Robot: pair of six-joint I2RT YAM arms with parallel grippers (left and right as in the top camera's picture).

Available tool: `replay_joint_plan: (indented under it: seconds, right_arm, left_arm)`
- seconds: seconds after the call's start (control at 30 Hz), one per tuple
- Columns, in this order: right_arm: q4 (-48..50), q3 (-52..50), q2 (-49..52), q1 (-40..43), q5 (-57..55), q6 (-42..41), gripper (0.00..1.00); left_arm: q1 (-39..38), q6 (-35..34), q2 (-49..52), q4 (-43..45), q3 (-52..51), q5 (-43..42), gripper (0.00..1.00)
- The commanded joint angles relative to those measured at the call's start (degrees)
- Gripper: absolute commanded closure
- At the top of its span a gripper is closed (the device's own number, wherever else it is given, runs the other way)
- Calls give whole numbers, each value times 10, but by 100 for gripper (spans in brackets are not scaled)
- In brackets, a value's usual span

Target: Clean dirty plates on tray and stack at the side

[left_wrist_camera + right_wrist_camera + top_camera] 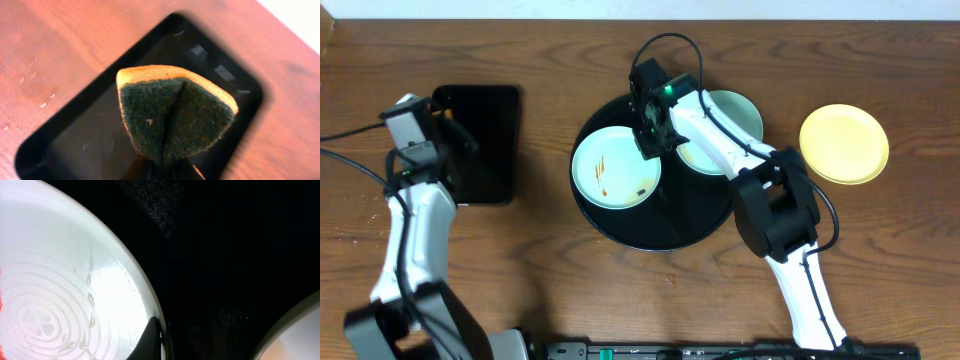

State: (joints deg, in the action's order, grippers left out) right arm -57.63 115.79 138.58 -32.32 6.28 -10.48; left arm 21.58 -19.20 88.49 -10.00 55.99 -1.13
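The whole table [550, 60] is being viewed straight down from the fixed overhead camera, from well above. The left wrist view is being taken from close above the rectangular black tray [235, 75], facing down at a slant, its lower centre being filled by a sponge [175, 115] just before the lens; the same tray [480, 150] is being seen at the overhead's left. The right wrist view is being taken from very near, facing down onto the round black tray [225, 255], with a pale plate [65, 295] being cropped at left; that tray [650, 225] is being shared with the overhead's centre.
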Motion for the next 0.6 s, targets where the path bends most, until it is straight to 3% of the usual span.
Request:
replay_joint_plan:
  seconds: [0.0,0.57]
  right_arm:
    - [0,-16,13,-7,-3,-12,99]
    - [2,-16,13,-7,-3,-12,99]
  left_arm:
    - [19,14,60,2,7,2,92]
    - [21,14,153,26,4,3,92]
